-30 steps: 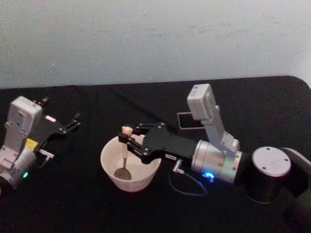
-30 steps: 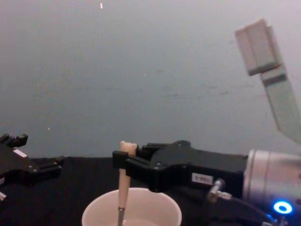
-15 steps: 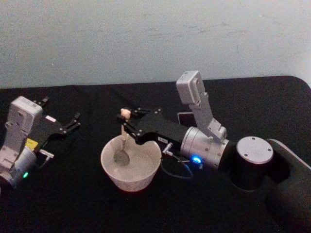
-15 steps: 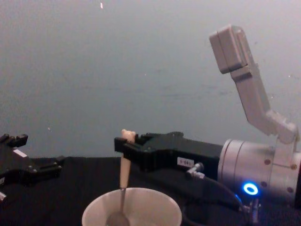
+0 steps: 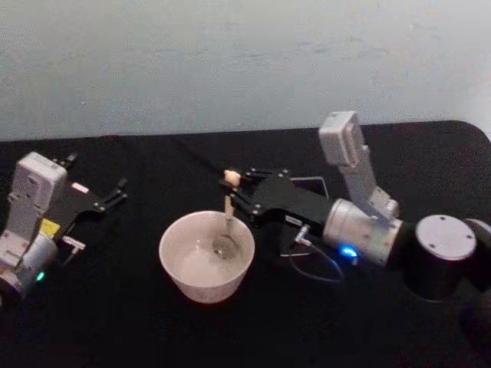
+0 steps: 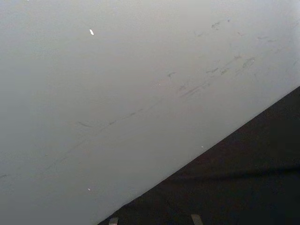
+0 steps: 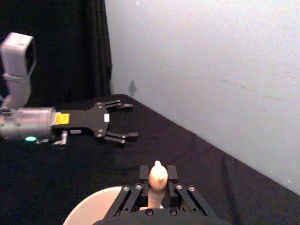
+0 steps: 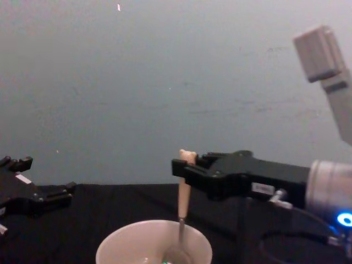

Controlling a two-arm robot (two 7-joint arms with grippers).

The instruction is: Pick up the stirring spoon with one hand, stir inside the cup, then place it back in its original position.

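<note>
- One arm is doing the work. The right gripper (image 5: 230, 193) is clamped on the pale handle of the stirring spoon (image 5: 228, 213), just under the small bear head.
- The spoon stands close to upright with its bowl down inside the cup (image 5: 170, 264), toward the cup's right side. In the chest view the dark stem dips below the rim there.
- The cup sits on the black table (image 5: 399, 146), roughly midway between the two arms.
- The left gripper (image 7: 129, 121) is parked well to the left of the cup, fingers spread and holding nothing.
- I judge this to be the stirring step: the spoon is picked up and in the cup, and the return is not yet done.
- If more stirring is wanted, I would sweep the bowl around without pressing on the wall, since a light cup could slide or tip.
- After that, the move calls for a straight lift until the bowl clears the rim.
- Then a short carry back toward the dark square-sided holder (image 5: 314, 184) just behind the gripper. I take that to be the spoon's home, though I cannot see its opening from here.
</note>
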